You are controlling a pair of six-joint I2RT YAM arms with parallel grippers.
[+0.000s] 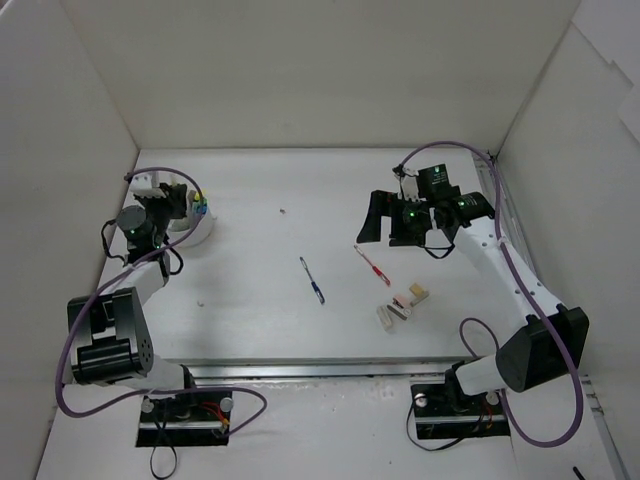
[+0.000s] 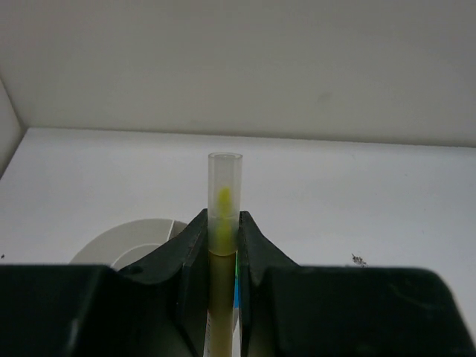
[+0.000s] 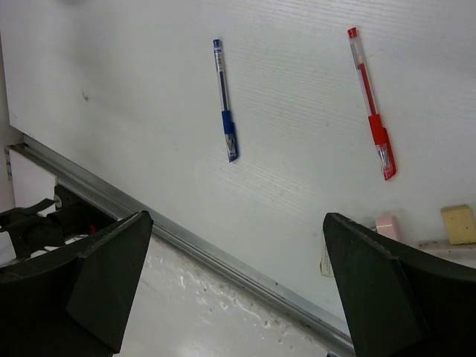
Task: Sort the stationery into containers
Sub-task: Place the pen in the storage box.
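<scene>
We saw the left claw [image 2: 223,227] pinched narrow on 1 highlighter [image 2: 224,195], its clear cap and yellow tip poking out past the fingers. From the top, that claw hung over the tub [image 1: 196,237] at the far left of the table [image 1: 250,320]. In the left wrist view a piece of the tub's white rim showed just left of the fingers, but we could not tell which compartment lay under the highlighter. Green, yellow and blue ends [image 1: 203,208] showed beside the claw – whether they stood in the tub we could not tell.

The right claw [image 3: 238,290] stood wide and held nothing, above the table's right half. Below it lay 2 pens, well apart and flat on the table: the blue pen [image 3: 225,100] near the middle and the red pen [image 3: 372,104] to its right. Nearer the arms' bases sat a small cluster of erasers – a tan one [image 1: 418,293], a pink one [image 3: 387,225] and a white one [image 1: 384,317] – close together, right of the red pen's near end.
</scene>
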